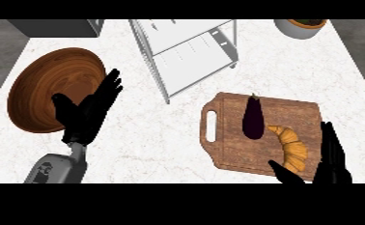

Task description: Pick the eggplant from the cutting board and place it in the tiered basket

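- Your right hand point(329, 163) sits at the cutting board's point(228, 147) near right corner, fingers straight, holding nothing; reach over the croissant point(291, 144) without nudging it.
- Curl round the eggplant point(252, 118), lying mid-board.
- Your left hand point(89, 108) rests open beside the wooden bowl point(43, 89).
- The tiered basket point(189, 50) stands beyond.

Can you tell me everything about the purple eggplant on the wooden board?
The eggplant is long, smooth and very dark purple, nearly black, with a small stem at its far end. It lies flat on the wooden cutting board, pointing away from the robot. Its near end lies right beside the croissant; I cannot tell if they touch. No hand touches it.
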### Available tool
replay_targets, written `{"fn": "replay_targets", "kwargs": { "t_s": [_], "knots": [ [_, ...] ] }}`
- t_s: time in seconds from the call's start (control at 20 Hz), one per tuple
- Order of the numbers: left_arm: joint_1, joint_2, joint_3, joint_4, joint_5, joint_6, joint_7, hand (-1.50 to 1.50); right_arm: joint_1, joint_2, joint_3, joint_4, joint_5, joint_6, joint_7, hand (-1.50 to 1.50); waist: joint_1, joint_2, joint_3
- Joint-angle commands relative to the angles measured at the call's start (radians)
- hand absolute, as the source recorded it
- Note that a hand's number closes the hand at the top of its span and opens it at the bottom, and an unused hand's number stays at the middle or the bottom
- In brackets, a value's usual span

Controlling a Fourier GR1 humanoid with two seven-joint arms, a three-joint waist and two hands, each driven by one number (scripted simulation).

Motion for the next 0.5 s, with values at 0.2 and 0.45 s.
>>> {"fn": "replay_targets", "kwargs": {
  "t_s": [0.2,0.45],
  "knots": [
    [-0.027,-0.007,-0.006,0.013,0.006,-0.022,0.003,0.0,-0.094,0.077,0.093,-0.064,0.409,0.24,0.504,-1.5,0.036,0.004,0.003],
    [-0.064,-0.019,-0.01,0.014,0.0,-0.018,0.019,0.0,-0.335,0.079,0.259,-0.059,0.5,0.438,0.886,-1.5,0.044,-0.002,0.009]
  ]
}}
